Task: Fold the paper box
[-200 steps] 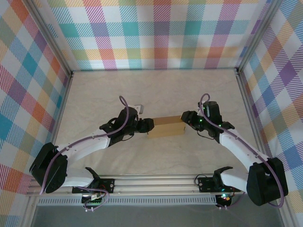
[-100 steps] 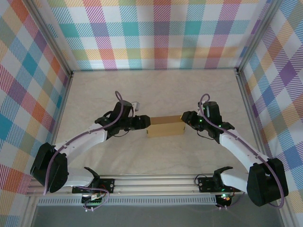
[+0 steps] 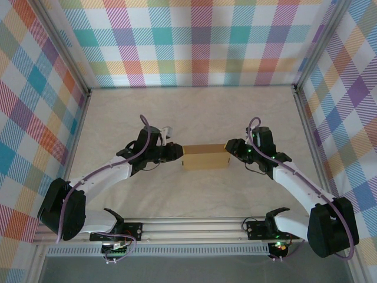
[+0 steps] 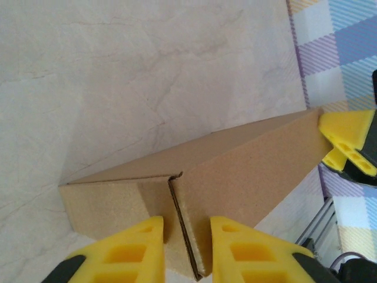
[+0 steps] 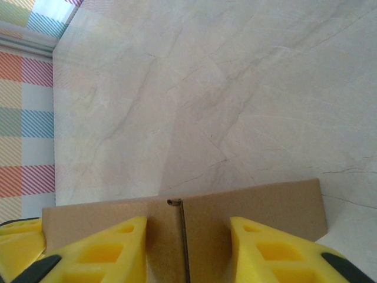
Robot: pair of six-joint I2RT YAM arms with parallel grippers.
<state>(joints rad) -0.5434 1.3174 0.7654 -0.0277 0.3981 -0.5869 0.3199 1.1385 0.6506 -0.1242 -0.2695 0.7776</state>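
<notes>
The left pincer [image 3: 178,153] and the right pincer [image 3: 231,147] hang over a pale cream tabletop [image 3: 194,112], veined like marble and evenly lit. Beyond the pincers stands a back wall [image 3: 200,41] of pastel plaid. A matching left wall [image 3: 35,106] rises outward of the left pincer, and a right wall [image 3: 347,100] outward of the right one. An aluminium post [image 3: 63,47] marks the far left corner, and an aluminium rail [image 3: 194,227] runs on the near side of both pincers.
</notes>
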